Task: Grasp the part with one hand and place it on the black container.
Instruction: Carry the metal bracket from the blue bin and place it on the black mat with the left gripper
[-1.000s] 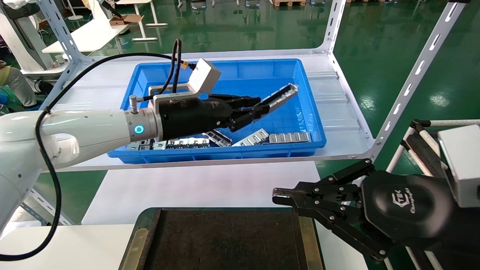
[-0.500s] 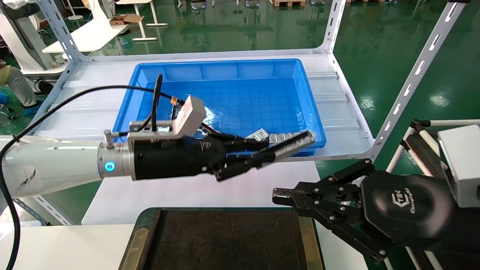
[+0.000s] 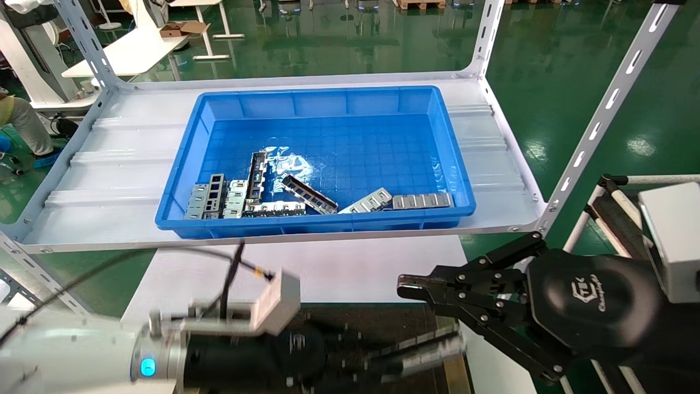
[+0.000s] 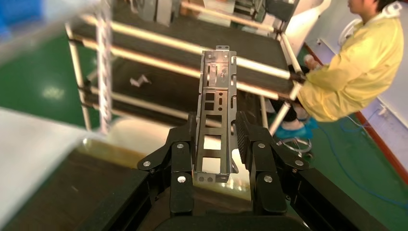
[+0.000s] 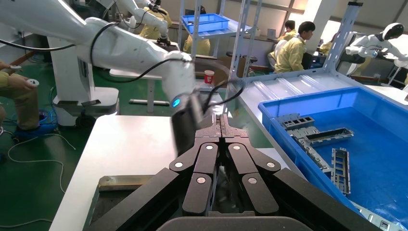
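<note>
Nearest the robot, over the black container (image 3: 328, 317) on the counter (image 3: 328, 268), the left claw (image 3: 377, 364) carries the part (image 3: 421, 355) well above the dark floor of the tray, and the step in hand reads as the set-down. To do it well, I would bring the part down level until its underside rests on the tray floor, clear of the brass-edged rim, and only then let the fingers part, drawing the claw back along its own line so the trough is not dragged or tipped. The left wrist view shows the grip plainly: the left claw's fingers (image 4: 180, 154) are clamped on the two long sides of the part near one end, so most of its length juts out unsupported and could pivot if released while tilted. Just beside the tray's right side the right claw (image 3: 407, 287) hangs idle, its fingers pressed together on nothing. Farther off, on the shelf (image 3: 492, 148), the blue bin (image 3: 328, 221) holds several more metal pieces (image 3: 246, 197) lying loose along its near wall
</note>
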Motion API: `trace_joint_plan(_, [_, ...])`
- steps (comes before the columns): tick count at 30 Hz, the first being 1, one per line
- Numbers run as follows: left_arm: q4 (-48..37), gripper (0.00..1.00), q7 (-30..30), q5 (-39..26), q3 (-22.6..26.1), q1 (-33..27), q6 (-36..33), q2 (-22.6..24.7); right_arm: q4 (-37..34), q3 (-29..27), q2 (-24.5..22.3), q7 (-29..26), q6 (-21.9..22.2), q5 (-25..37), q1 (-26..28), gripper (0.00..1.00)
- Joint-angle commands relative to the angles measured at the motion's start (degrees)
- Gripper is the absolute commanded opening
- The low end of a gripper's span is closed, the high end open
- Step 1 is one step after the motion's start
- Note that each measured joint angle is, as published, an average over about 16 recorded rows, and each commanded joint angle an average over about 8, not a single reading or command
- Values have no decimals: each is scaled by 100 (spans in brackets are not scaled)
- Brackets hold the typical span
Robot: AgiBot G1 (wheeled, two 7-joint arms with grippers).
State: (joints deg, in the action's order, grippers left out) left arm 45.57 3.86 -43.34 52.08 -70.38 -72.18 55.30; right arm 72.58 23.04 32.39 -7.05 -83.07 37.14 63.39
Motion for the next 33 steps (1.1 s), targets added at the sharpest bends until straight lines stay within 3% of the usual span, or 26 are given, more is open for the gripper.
trace_joint_plan(1, [372, 0, 109, 16, 22, 309, 199, -162, 0, 0, 0, 0, 0, 0, 0, 0])
trace_joint_plan(14, [1993, 0, 1309, -403, 272, 1711, 3640, -388, 0, 1, 0, 0, 0, 0, 0, 0])
trace_joint_plan(24, [2323, 0, 1879, -581, 487, 2230, 5740, 88, 0, 1, 0, 0, 0, -1, 0, 0])
trace_joint_plan(33, [2438, 0, 2247, -452, 729, 2472, 7080, 566, 0, 1, 0, 1, 0, -1, 0, 0])
